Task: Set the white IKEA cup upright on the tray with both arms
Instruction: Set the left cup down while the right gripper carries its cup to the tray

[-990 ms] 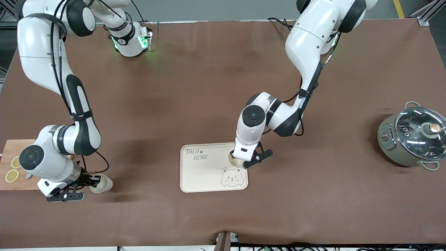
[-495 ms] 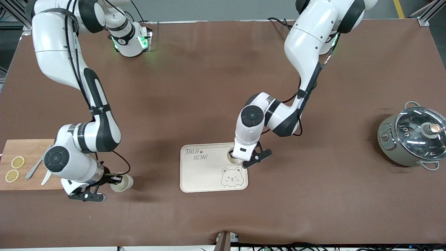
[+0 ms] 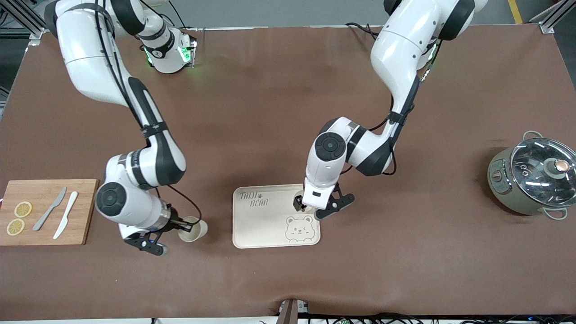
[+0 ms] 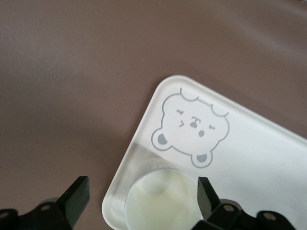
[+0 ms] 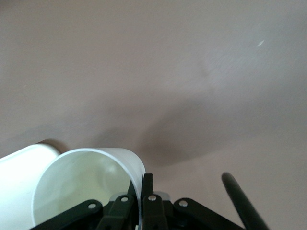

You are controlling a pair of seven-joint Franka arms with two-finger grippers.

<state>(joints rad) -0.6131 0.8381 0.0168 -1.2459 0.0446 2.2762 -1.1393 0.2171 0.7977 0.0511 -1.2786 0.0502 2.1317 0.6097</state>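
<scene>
The surface is covered in matt brown cloth. The tray looks like smooth, matt cream plastic. The cutting board is grained wood. The pot has dull metal walls and a glossy glass lid. The arms' shells look like glossy white plastic.

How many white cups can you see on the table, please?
2. One cup is held in the right gripper above the table beside the tray; the other cup stands on the tray beneath the open left gripper.

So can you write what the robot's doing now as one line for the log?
right gripper: shut on cup, over table beside tray | left gripper: open, around second cup upright on tray
</scene>
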